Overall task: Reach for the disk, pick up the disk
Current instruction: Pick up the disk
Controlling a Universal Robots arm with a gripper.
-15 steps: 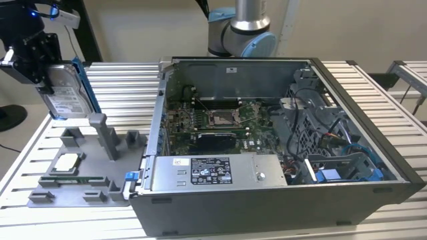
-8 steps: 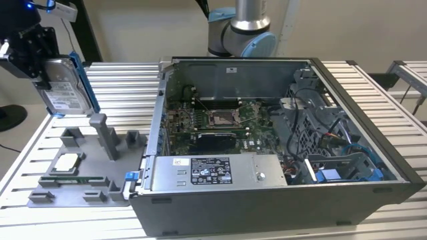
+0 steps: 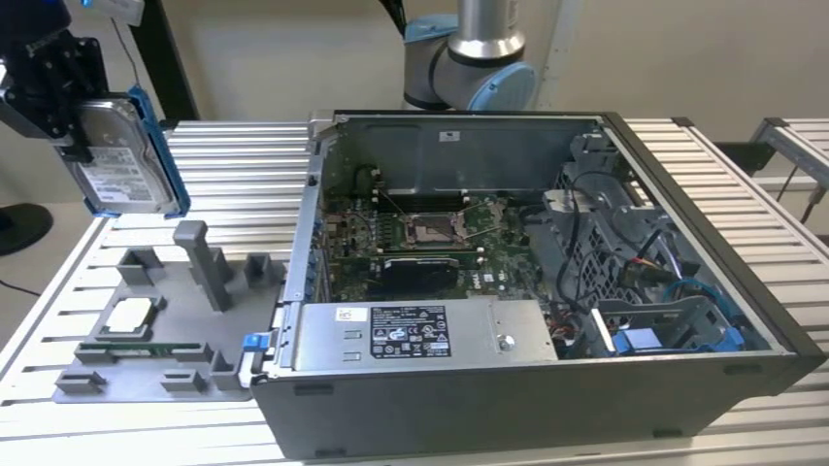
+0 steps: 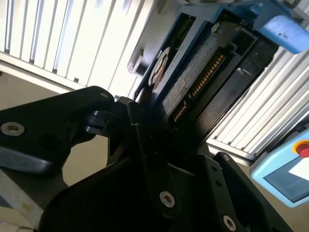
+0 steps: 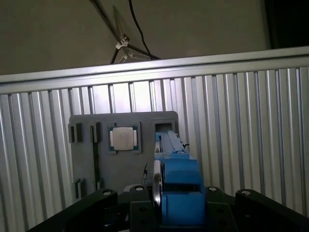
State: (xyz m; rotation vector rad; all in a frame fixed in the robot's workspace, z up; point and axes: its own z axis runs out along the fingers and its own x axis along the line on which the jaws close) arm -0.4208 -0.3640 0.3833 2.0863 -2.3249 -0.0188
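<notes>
ok so nearest the wrist cameras is the gripper (image 5: 174, 212), and its jaws are clamped on the disk (image 3: 123, 160), squeezing it across the two flat faces so it hangs on edge, with the blue bracket (image 5: 181, 191) poking out past the fingers. In the second wrist view the row of connector contacts (image 4: 205, 67) sits on the gripped end, right beside the fingers, which isn't where I'd want it. My take on handling: it's a stiff, dense metal slab, heavy for its size, with smooth faces that could slip, and it won't like knocks. The plastic bracket probably flexes, so the metal body is the place to hold, not the frame. Beyond the disk in the first wrist view is the grey fixture plate (image 5: 87, 164) with a small square chip (image 5: 124, 138) seated in it, lying on the slatted table (image 5: 241, 121). In the exterior view the disk is in the upper left of the frame, well above that plate and touching nothing but the claw, with the open computer case (image 3: 518, 413) to the right
</notes>
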